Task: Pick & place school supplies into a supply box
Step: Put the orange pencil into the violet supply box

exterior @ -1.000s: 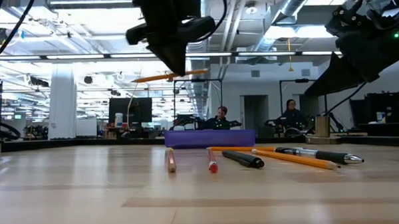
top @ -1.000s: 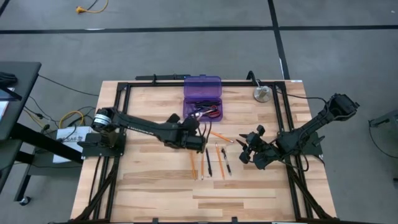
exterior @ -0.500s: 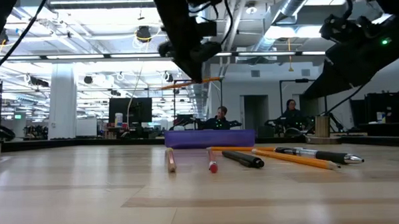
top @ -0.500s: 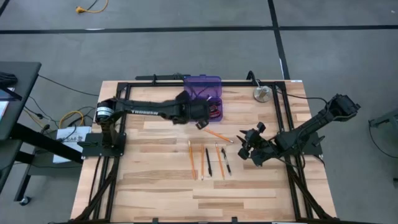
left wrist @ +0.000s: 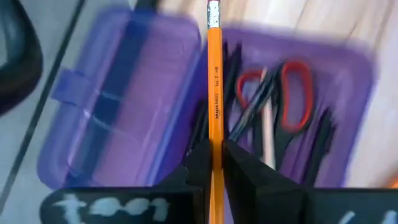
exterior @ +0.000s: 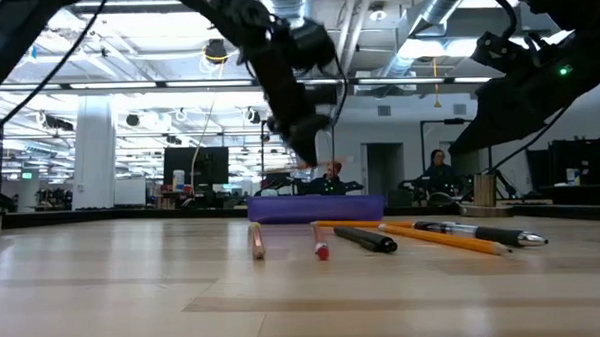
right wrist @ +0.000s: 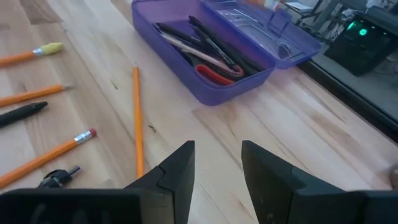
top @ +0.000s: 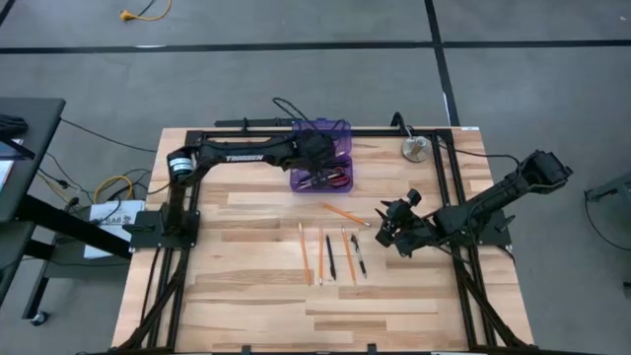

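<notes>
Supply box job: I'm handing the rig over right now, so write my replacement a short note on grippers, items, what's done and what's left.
Left gripper: shut on an orange pencil, held above the open purple box at the table's far edge.
Right gripper: open, empty, waiting over the table's right side, beside the loose items.
Done: red scissors and several dark pens are in the box.
Left: release the held pencil into the box, then move the loose items: three pencils and two pens in a row, plus one angled pencil nearer the box.
</notes>
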Motion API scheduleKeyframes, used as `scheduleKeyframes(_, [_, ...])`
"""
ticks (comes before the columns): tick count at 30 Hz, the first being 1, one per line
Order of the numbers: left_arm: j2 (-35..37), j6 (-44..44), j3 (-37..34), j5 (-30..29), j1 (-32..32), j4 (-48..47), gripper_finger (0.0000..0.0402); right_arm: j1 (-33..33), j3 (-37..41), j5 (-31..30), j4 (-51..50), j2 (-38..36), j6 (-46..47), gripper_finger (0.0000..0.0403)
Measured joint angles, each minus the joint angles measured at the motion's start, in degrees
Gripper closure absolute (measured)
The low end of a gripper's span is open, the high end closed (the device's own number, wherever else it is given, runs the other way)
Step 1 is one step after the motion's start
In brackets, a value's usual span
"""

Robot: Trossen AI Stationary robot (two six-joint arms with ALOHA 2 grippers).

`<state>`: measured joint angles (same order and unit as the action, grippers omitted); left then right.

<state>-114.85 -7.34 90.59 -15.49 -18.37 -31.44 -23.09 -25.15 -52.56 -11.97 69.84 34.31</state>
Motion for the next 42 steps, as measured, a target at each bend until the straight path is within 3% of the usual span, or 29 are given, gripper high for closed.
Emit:
scheduleKeyframes(11, [-5.83,-5.42,0.07,-0.2,-0.68,0.99,0.0384,0.0,0.0,-0.01,-0.89,0.0,-0.38,0.0277])
scheduleKeyframes(18, [-5.77,-5.7,0.04,0.06,-0.35,1.03,0.0379,0.07,0.0,0.14,-1.31,0.0,-0.43,0.0277])
scheduleKeyframes(28, [-5.75,-5.87,1.27,0.61,-0.17,1.89,0.0338,0.07,-0.02,0.2,-2.0,0.0,-0.38,0.0277])
scheduleKeyframes(37, [-5.48,-1.22,6.8,-5.36,1.37,-3.98,0.0306,0.07,-0.02,3.21,-2.38,0.0,-0.27,0.0277])
scheduleKeyframes(42, [-0.8,0.46,7.91,-5.53,4.96,-5.44,0.0306,0.07,-0.03,3.05,-2.14,0.0,-0.27,0.0277])
